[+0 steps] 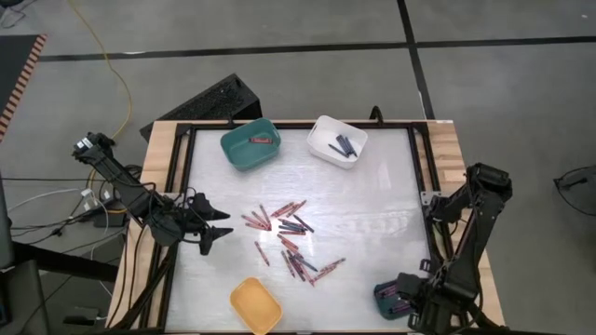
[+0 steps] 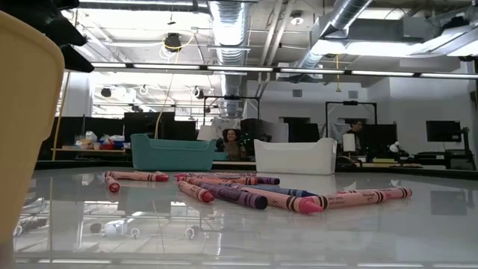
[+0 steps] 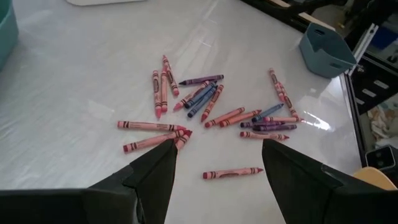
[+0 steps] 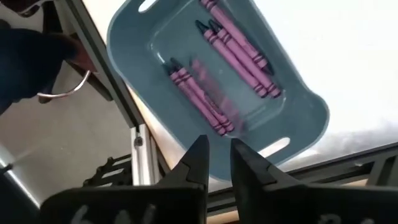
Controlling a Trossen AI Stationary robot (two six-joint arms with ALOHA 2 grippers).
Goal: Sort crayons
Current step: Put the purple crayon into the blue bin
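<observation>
The right gripper (image 4: 216,163) hung directly over the blue-grey bin (image 4: 298,121) at the table's near right corner, its fingers parted by only a narrow gap and holding nothing. A blurred pink streak just beyond the fingertips looked like a crayon dropping into the bin, where several magenta crayons (image 4: 239,50) already lay side by side. To my eye the step was a release, and doing it well meant keeping the fingers centred above the bin's floor, not its rim, and lifting straight up once the stick had settled.

The left gripper (image 3: 217,155) hovered with its fingers part open and empty to the left of the loose crayons (image 3: 211,106) scattered mid-table, one pink crayon (image 3: 232,172) lying just beyond the gap between its tips.

The crayons were thin, paper-wrapped cylinders, likely to roll on the glossy white tabletop (image 1: 372,205). The bins were smooth moulded plastic with rounded corners and slotted handles: a teal bin (image 1: 250,144), a white bin (image 1: 337,141) and a yellow bin (image 1: 256,304).
</observation>
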